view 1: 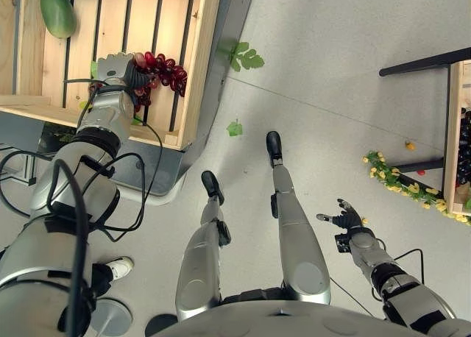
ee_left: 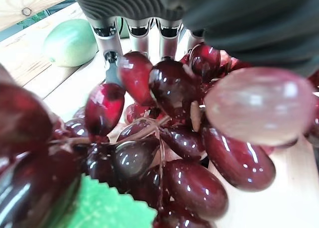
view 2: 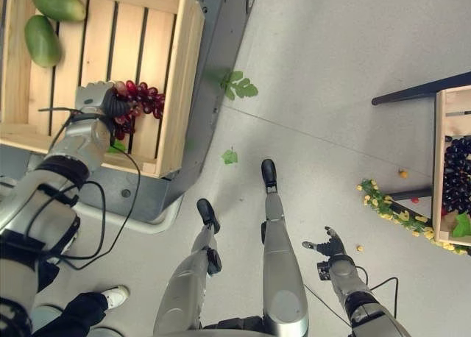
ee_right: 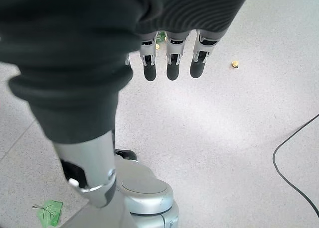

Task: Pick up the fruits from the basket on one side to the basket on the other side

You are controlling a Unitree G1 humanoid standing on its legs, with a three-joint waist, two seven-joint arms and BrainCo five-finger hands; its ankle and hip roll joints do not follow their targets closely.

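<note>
My left hand (view 1: 118, 68) is closing on a bunch of red grapes (view 1: 165, 71), resting on the slats of the wooden crate (view 1: 195, 72) on the left. Up close, the grapes (ee_left: 169, 138) crowd against my fingers (ee_left: 112, 44), with a green leaf (ee_left: 104, 208) under them. Two green mangoes (view 2: 42, 40) (view 2: 59, 4) lie at the crate's far corner. My right hand (view 1: 347, 219) hangs open and empty above the floor at the lower right, its fingers (ee_right: 172, 63) straight. A second wooden crate (view 2: 439, 153) at the right edge holds dark grapes (view 2: 460, 168).
Loose green leaves (view 1: 245, 56) (view 1: 234, 128) lie on the grey floor between the crates. A vine of yellow flowers (view 1: 401, 182) trails beside the right crate. A person's white shoe (view 1: 118, 267) shows at the lower left.
</note>
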